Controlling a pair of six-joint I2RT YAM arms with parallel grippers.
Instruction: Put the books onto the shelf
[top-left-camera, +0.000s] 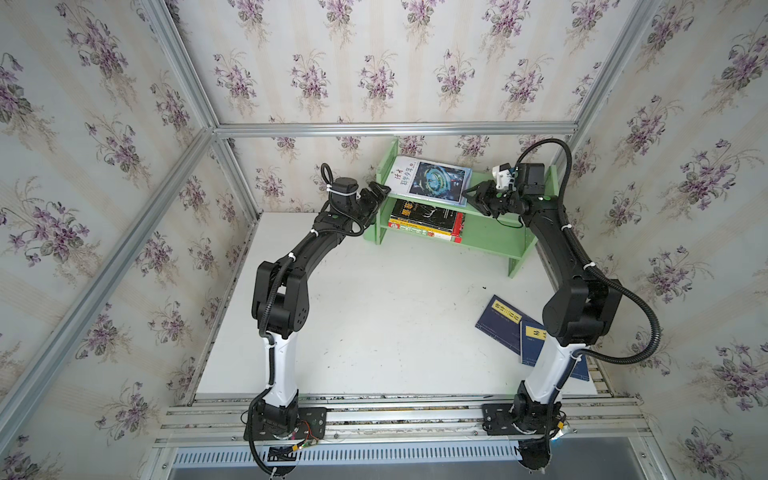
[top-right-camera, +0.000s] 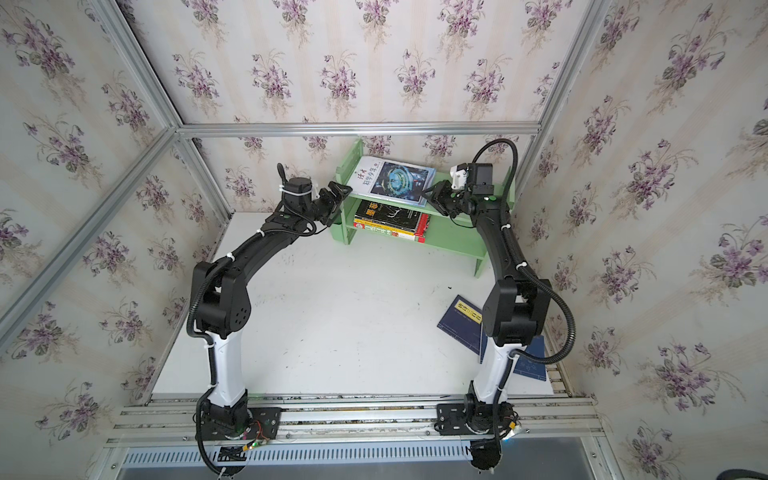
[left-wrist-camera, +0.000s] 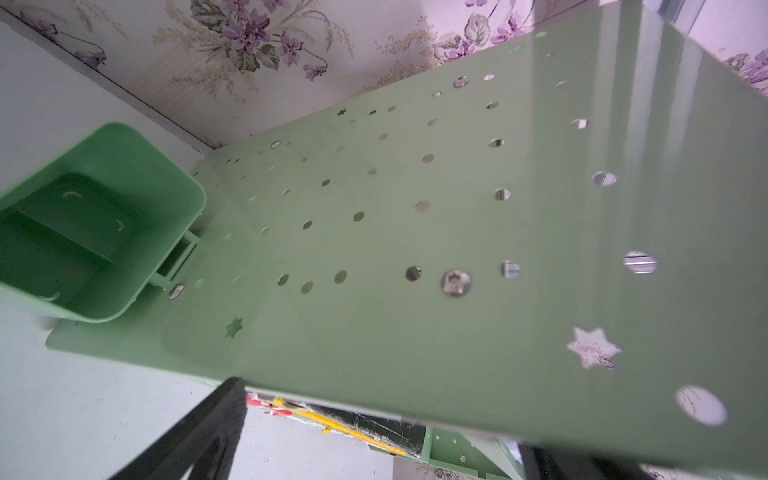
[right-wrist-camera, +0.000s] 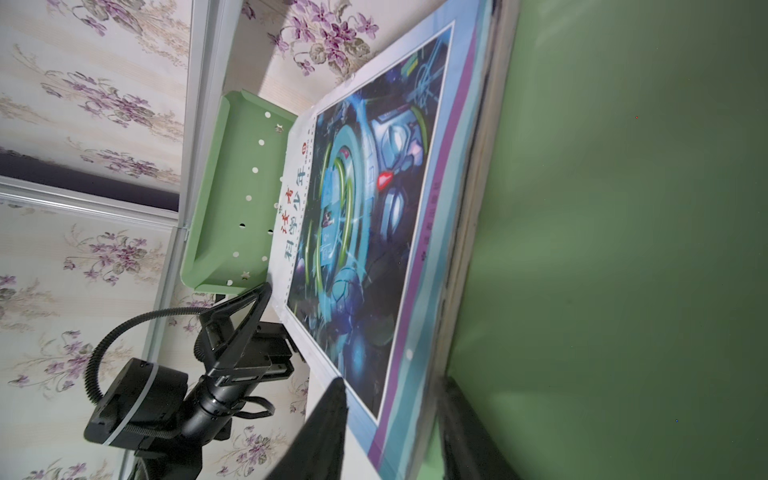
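White tabletop (top-left-camera: 374, 316), shelf (top-left-camera: 490, 239) at the back. Your left gripper (top-left-camera: 378, 194) gapes beside its end panel. Your right gripper (top-left-camera: 473, 195) straddles the swirl book (top-left-camera: 432, 180) on the top tier; clamped or not, you cannot tell. 2 navy books (top-left-camera: 500, 322) lie on the tabletop.

Our left arm (top-left-camera: 282, 299) rises from its base, bends at the elbow and reaches forward and inward, the forearm sloping up to the wrist. Our left gripper (top-left-camera: 378, 194) points toward the middle with its jaws spread wide; the left wrist view shows one finger (left-wrist-camera: 224, 415) far from its partner. Our right arm (top-left-camera: 577, 307) mirrors it: elbow raised, forearm running forward, wrist turned inward. Our right gripper (top-left-camera: 471, 196) faces the left one, well apart from it. Its fingers (right-wrist-camera: 328, 428) stand partway apart; whether they press on anything we cannot tell.
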